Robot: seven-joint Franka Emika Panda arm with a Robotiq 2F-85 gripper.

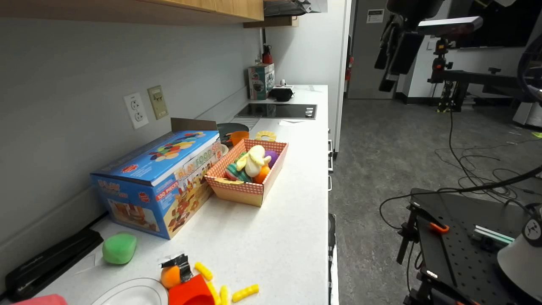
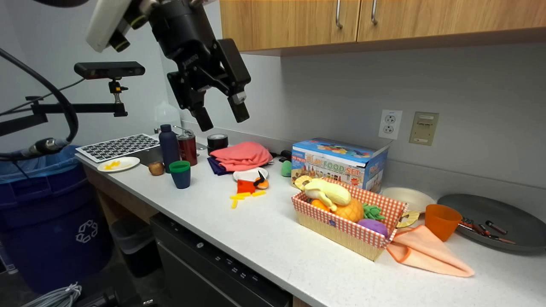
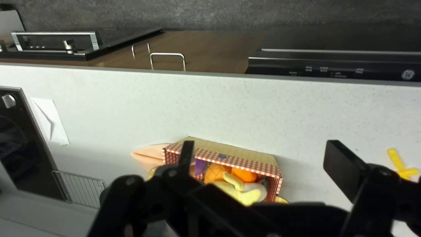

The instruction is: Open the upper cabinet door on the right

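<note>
You've got a busy white countertop (image 2: pixel 264 226) here, running along a gray wall (image 2: pixel 332 94). Midway sits the checked basket (image 2: pixel 337 236), heaped with play food (image 2: pixel 349 209), a peeled banana (image 2: pixel 330 192) on top, and the blue play-food box (image 2: pixel 337 168) stands just behind it. Off the basket's end come a peach cloth (image 2: pixel 431 251), an orange cup (image 2: pixel 441 224) and a dark round dish (image 2: pixel 520 217); the opposite way, a coral cloth (image 2: pixel 245 155) and a navy bottle (image 2: pixel 168 145). A blue recycling bin (image 2: pixel 47 217) stands beside the countertop's end. Farther along, in an exterior view, a black cooktop (image 1: pixel 271 111) and gray floor (image 1: pixel 364 144).

Up on the wall, there's your upper cabinet door on the right (image 2: pixel 460 15): tan wood, closed, only its lower part in frame, a metal handle (image 2: pixel 374 13) near the seam.

And your arm (image 2: pixel 106 25)? High up, the gripper (image 2: pixel 222 115) hanging tilted, fingers (image 2: pixel 239 110) pointing down, well above the countertop and apart from the door. Those fingers are spread wide, and in the wrist view the basket shows between them, one finger crossing in front of its end.
</note>
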